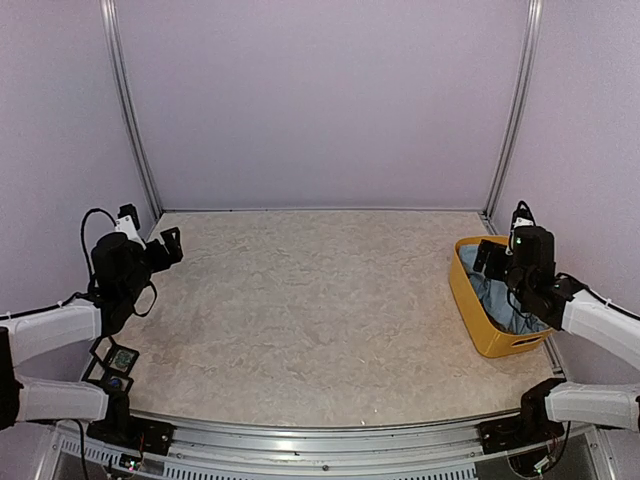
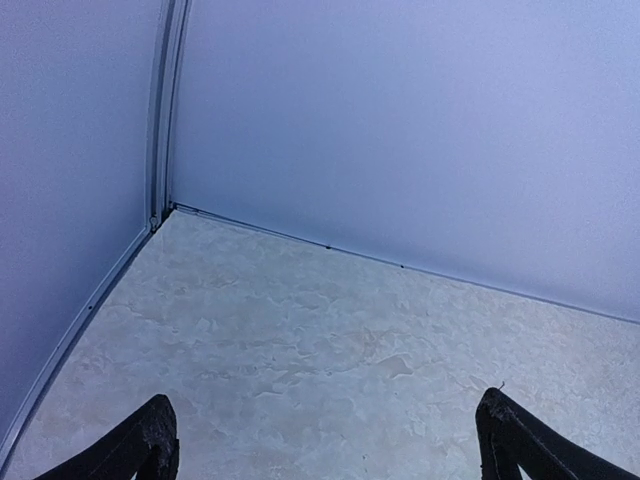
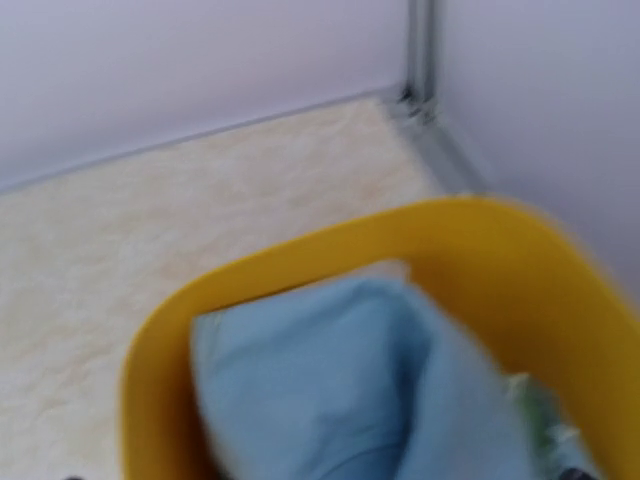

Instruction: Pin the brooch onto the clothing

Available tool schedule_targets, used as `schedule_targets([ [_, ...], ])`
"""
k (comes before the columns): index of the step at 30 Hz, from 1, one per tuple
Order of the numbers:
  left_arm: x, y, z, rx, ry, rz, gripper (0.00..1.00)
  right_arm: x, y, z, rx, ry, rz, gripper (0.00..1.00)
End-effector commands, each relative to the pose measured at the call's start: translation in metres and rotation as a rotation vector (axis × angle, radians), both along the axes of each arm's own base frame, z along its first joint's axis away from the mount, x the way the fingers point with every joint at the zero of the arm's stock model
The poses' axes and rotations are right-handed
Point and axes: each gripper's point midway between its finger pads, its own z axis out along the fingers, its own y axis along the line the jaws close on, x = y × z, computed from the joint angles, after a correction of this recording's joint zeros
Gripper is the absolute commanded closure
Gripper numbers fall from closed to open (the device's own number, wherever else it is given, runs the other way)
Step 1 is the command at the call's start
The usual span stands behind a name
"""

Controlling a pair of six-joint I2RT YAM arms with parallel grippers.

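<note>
The clothing [image 1: 497,297], light blue and bunched, lies inside a yellow basket [image 1: 466,295] at the 3 o'clock edge of the desk [image 1: 320,300]. The right gripper [image 1: 490,260] hovers over the basket's far end with its jaws spread wide and nothing between them; its wrist view is blurred. The left gripper [image 1: 167,246] hangs above the desk at 9 o'clock, jaws wide apart and empty. At 8 o'clock, near the left arm's base, sit black square-framed cases [image 1: 122,358]. The brooch cannot be made out as a separate thing there.

Lab test booth: plain lilac walls [image 1: 320,100], aluminium framing [image 1: 131,110], marbled tabletop [image 1: 300,300].
</note>
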Motion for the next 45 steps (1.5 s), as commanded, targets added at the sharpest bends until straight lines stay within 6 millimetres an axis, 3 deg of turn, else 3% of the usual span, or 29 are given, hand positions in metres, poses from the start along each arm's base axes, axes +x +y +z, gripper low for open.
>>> schedule_targets([
  [1,0.006,-0.005,0.04,0.001,-0.056,-0.014,0.01,-0.008,-0.041,0.036,-0.205,0.016,-0.183,0.0],
  [2,0.01,-0.005,0.047,0.012,-0.039,-0.014,0.01,-0.017,-0.065,0.04,-0.215,0.066,-0.316,0.01],
  [3,0.013,-0.008,0.052,0.026,-0.015,-0.023,0.01,-0.017,-0.076,0.038,-0.188,0.135,-0.345,0.0],
  [5,0.02,-0.014,0.057,0.049,0.033,-0.049,0.01,-0.009,-0.082,0.02,-0.1,0.271,-0.275,0.01],
  [10,0.027,-0.028,0.068,0.086,0.106,-0.102,0.01,-0.013,-0.071,-0.058,0.05,0.549,-0.196,0.01],
  [16,0.022,-0.036,0.076,0.1,0.091,-0.132,0.01,-0.017,-0.055,-0.135,0.142,0.654,-0.144,0.06],
  [18,0.021,-0.038,0.077,0.102,0.085,-0.139,0.01,-0.014,-0.054,-0.151,0.137,0.703,-0.133,0.25],
  [21,0.018,-0.04,0.078,0.113,0.076,-0.154,0.01,0.0,-0.037,-0.148,0.144,0.731,-0.007,0.83],
  [22,0.017,-0.04,0.08,0.113,0.07,-0.155,0.01,0.005,-0.038,-0.136,0.135,0.709,0.004,1.0],
  [25,0.014,-0.04,0.09,0.112,0.047,-0.159,0.01,0.024,-0.047,-0.051,0.067,0.531,-0.005,1.0],
  [28,0.01,-0.041,0.101,0.109,0.009,-0.166,0.01,0.028,-0.042,0.084,-0.027,0.227,0.079,1.0],
  [31,0.009,-0.039,0.111,0.128,-0.024,-0.16,0.01,0.006,0.005,0.223,-0.102,-0.128,0.371,1.0],
  [34,0.011,-0.036,0.114,0.142,-0.023,-0.143,0.01,-0.04,0.065,0.325,-0.087,-0.401,0.721,1.0],
  [36,0.013,-0.036,0.116,0.145,-0.019,-0.141,0.01,-0.07,0.099,0.365,-0.029,-0.529,0.955,1.0],
  [38,0.014,-0.036,0.118,0.145,-0.021,-0.14,0.01,-0.088,0.127,0.383,0.06,-0.612,1.143,1.0],
  [41,0.011,-0.035,0.122,0.144,-0.027,-0.137,0.01,-0.096,0.166,0.392,0.158,-0.672,1.313,1.0],
  [42,0.009,-0.034,0.123,0.142,-0.029,-0.136,0.01,-0.103,0.189,0.392,0.177,-0.675,1.391,1.0],
  [45,0.005,-0.031,0.121,0.151,-0.011,-0.13,0.01,-0.113,0.244,0.376,0.202,-0.632,1.621,1.0],
])
